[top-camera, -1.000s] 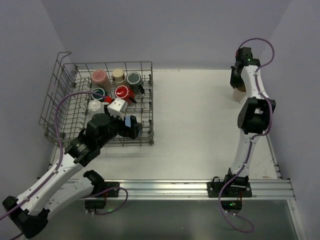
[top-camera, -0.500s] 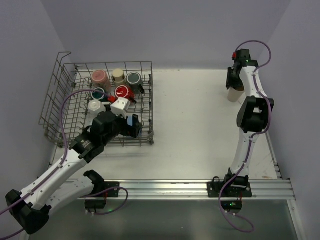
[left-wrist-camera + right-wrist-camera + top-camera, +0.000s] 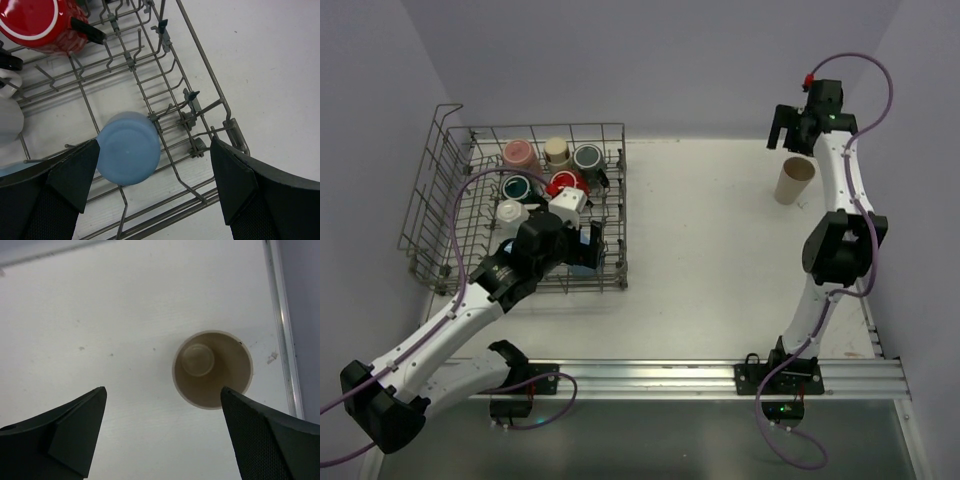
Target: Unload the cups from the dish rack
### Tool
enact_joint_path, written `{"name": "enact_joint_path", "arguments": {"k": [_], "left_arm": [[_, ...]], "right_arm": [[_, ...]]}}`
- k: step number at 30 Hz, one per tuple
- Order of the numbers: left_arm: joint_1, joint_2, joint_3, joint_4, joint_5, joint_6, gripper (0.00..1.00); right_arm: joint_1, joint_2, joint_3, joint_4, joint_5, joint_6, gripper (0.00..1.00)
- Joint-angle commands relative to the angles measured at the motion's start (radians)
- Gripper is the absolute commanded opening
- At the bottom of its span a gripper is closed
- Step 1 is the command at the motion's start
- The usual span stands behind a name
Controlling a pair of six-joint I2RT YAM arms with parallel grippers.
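From overhead, I watched the left gripper (image 3: 585, 245) hang over the near right corner of the dish rack (image 3: 545, 127), which sat at the left side of the table (image 3: 710, 250). Inside the rack stood a pink cup (image 3: 518, 153), a cream cup (image 3: 557, 151) and a grey cup (image 3: 587, 157) along the far row. A dark teal cup (image 3: 516, 186) and a red mug (image 3: 566, 183) stood in front of them, and a white cup (image 3: 509, 211) nearer again. Across the table, the right gripper (image 3: 782, 130) was raised above a tan cup (image 3: 794, 180) standing near the far right edge, clear of it.

Through the left wrist camera, I saw the jaws spread wide with nothing gripped. A light blue cup (image 3: 128, 148) lay base-up on the rack wires just beside the left-hand finger (image 3: 70, 175). I could not tell whether they touched. The red mug was at the top left, and the rack's corner wires ran between the fingers.

Through the right wrist camera, the jaws were also wide apart and empty. The tan cup stood upright on the table below, mouth up, closer to the right-hand finger (image 3: 270, 435) than to the other and touching neither.
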Motion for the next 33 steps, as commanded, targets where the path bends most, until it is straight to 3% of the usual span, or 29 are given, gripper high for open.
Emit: {"name": "enact_joint_path", "arguments": {"k": [1, 3, 8, 13, 20, 25, 28, 29, 31, 33], "left_arm": [[0.002, 0.017, 0.082, -0.039, -0.071, -0.022, 1.0], [-0.001, 0.038, 0.094, -0.059, -0.085, -0.025, 1.0], [-0.01, 0.075, 0.111, -0.096, -0.181, -0.058, 1.0], [-0.012, 0.088, 0.083, -0.123, -0.244, -0.105, 1.0], [-0.014, 0.161, 0.053, -0.048, -0.232, -0.113, 1.0], [-0.014, 0.224, 0.051, -0.013, -0.255, -0.119, 1.0], [-0.012, 0.23, 0.049, 0.009, -0.25, -0.121, 0.94], [-0.012, 0.232, 0.051, 0.01, -0.247, -0.121, 0.84], [-0.014, 0.232, 0.05, 0.01, -0.24, -0.124, 0.76], [-0.014, 0.23, 0.048, 0.009, -0.24, -0.124, 0.62]], "right_arm": [[0.018, -0.219, -0.098, 0.131, -0.046, 0.068, 0.99], [0.039, -0.298, -0.182, 0.209, -0.096, 0.098, 0.99], [0.145, -0.607, -0.592, 0.454, -0.127, 0.167, 0.99], [0.266, -0.793, -0.886, 0.567, -0.16, 0.221, 0.99], [0.392, -1.019, -1.085, 0.714, -0.304, 0.292, 0.99], [0.466, -1.05, -1.145, 0.742, -0.355, 0.313, 0.99], [0.515, -1.053, -1.165, 0.768, -0.368, 0.326, 0.99], [0.535, -1.051, -1.166, 0.772, -0.368, 0.335, 0.99], [0.553, -1.05, -1.172, 0.78, -0.368, 0.338, 0.99], [0.57, -1.05, -1.169, 0.778, -0.366, 0.344, 0.99]]}}
